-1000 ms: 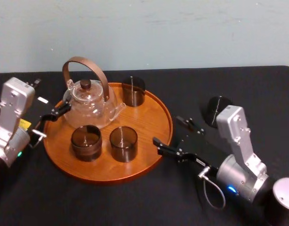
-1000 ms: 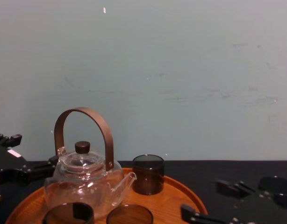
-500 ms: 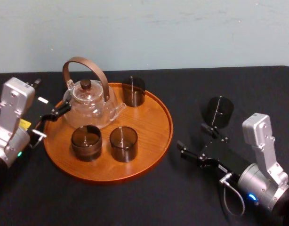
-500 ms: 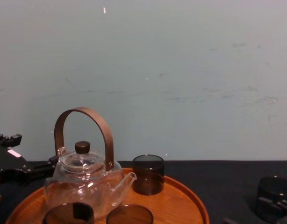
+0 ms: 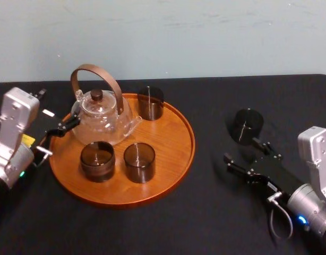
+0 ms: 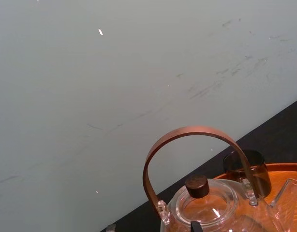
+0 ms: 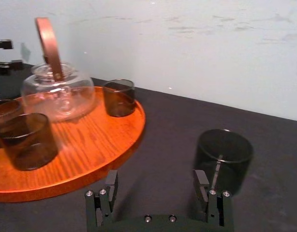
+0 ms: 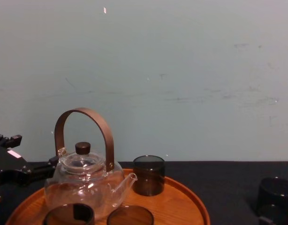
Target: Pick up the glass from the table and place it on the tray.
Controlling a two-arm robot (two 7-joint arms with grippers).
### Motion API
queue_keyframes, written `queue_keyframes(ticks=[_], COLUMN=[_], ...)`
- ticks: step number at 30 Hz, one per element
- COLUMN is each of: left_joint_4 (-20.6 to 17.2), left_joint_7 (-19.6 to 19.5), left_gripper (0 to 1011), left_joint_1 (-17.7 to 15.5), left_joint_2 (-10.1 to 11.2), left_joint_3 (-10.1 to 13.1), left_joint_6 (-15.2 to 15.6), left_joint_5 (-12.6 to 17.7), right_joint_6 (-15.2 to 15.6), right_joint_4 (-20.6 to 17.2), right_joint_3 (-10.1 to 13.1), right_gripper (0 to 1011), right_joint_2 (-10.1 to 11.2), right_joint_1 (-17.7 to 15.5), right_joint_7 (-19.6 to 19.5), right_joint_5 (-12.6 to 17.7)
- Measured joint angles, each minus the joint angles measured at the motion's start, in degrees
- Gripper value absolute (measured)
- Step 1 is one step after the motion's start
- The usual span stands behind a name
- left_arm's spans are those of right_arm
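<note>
Left claw point(image 5: 60, 136): low at the left edge of the tray, over the black cloth. Its two fingers are spread, nothing is held between them, and the nearer finger reaches toward the teapot.
Teapot point(image 5: 102, 114): clear glass, standing upright just ahead of the left claw on the tray's far-left part. Its brown hoop handle is raised, a dark knob sits on the lid, and the spout points toward the right claw's side.
Tray point(image 5: 171, 141): round, orange-brown and low-rimmed, lying between the two claws. Its left rim is close against the left claw and its right rim is apart from the right claw.
Far glass point(image 5: 151, 102): smoky and upright, at the tray's far rim just past the teapot's spout, well away from both claws.
Near-left glass point(image 5: 97, 161): upright on the tray on the near side of the teapot, a little to the right of the left claw.
Near-right glass point(image 5: 139, 162): upright just beside the near-left one, on the side toward the right claw.
Table point(image 5: 205, 223): black matte cloth under everything.
Glass point(image 5: 246, 125): dark and upright on the cloth, off the tray. It stands just beyond the right claw's tips, ahead of its outer finger and not between the two.
Right claw point(image 5: 241, 150): low over the cloth to the right of the tray, pointing toward the glass. Its fingers are spread wide and hold nothing.
</note>
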Motion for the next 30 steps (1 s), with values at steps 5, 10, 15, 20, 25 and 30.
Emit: queue_keyframes(ticks=[5, 10, 15, 20, 25, 30], left_joint_4=[0.0, 0.0, 0.0, 0.0, 0.0, 0.0], left_joint_7=[0.0, 0.0, 0.0, 0.0, 0.0, 0.0], left_gripper=[1001, 1001, 1001, 1001, 1001, 1001], left_joint_1=[0.0, 0.0, 0.0, 0.0, 0.0, 0.0], left_joint_2=[0.0, 0.0, 0.0, 0.0, 0.0, 0.0], left_joint_3=[0.0, 0.0, 0.0, 0.0, 0.0, 0.0], left_joint_6=[0.0, 0.0, 0.0, 0.0, 0.0, 0.0], left_joint_5=[0.0, 0.0, 0.0, 0.0, 0.0, 0.0], right_joint_6=[-0.1, -0.1, 0.3, 0.3, 0.6, 1.0], right_joint_4=[1.1, 3.0, 6.3, 9.2, 11.2, 13.0], right_joint_3=[1.4, 2.7, 3.8, 4.5, 4.6, 4.3], right_gripper=[1002, 1002, 1002, 1002, 1002, 1002], right_joint_2=[-0.3, -0.6, -1.2, -1.8, -2.2, -2.6], right_joint_1=[0.3, 1.4, 3.6, 5.9, 7.8, 9.9], right_joint_7=[-0.6, -1.3, -2.0, -2.0, -1.3, -0.2], right_joint_5=[0.1, 0.0, -0.6, -1.0, -1.0, -0.8])
